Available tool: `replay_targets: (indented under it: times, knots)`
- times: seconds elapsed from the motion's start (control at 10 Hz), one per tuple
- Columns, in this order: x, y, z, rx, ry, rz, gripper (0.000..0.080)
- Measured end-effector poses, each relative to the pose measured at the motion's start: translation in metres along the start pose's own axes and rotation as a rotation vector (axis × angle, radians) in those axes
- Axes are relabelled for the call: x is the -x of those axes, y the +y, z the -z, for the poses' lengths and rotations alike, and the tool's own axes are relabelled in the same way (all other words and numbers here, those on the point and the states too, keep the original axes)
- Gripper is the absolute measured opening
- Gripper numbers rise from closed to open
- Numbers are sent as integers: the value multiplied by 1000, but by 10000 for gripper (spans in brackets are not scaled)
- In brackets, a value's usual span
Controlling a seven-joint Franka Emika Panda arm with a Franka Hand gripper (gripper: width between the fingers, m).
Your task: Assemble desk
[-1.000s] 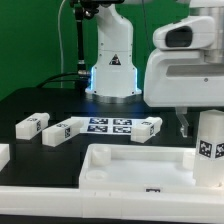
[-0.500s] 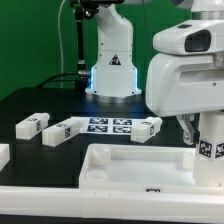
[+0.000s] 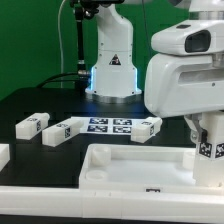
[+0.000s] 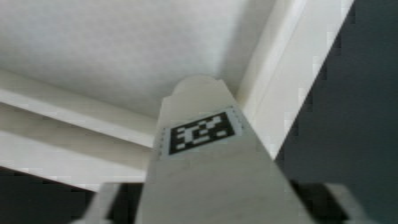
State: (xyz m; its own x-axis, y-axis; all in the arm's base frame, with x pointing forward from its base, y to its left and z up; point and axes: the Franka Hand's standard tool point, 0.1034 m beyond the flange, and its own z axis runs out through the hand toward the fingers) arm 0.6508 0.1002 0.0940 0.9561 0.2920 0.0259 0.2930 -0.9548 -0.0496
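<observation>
One upright leg [image 3: 211, 150] is shown in the ext. view, set directly between and below the jaws of the gripper [image 3: 205, 128]. Its foot is placed at the end of the desk top [image 3: 120, 160] that lies under the jaws. The rest of the desk top extends away from the jaws toward the exterior view's left. Jaw state: the leg is straddled, but contact vs. gap cannot be told. Three loose legs are laid flat on the table [image 3: 30, 105], beyond the desk top and well apart from the jaws: nearest loose leg [image 3: 148, 126], middle loose leg [image 3: 60, 131], farthest loose leg [image 3: 33, 125]. The marker board [image 3: 108, 124] is located between the nearest and middle loose legs.

Wrist view: the upright leg [image 4: 210, 165] is seen down its length, centred between the jaws, w/ a black-and-white tag [image 4: 205, 132] on the facing side. The desk top [image 4: 98, 45] floor and rim are seen beneath the jaws. The leg foot is positioned against the rim, approx. at a corner. Fingertips are barely shown at the frame edge, so a grip on the leg cannot be confirmed.
</observation>
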Motion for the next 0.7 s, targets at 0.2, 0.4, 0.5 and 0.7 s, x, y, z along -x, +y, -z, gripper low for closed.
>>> replay_targets:
  times: [0.2,0.4,0.5,0.7]
  knots:
    - [0,0,0,0,0,-25,288]
    - [0,0,0,-1,0,-27,288]
    - [0,1,0,-11,3,-166,288]
    - [0,4,0,-26,7,-374,289]
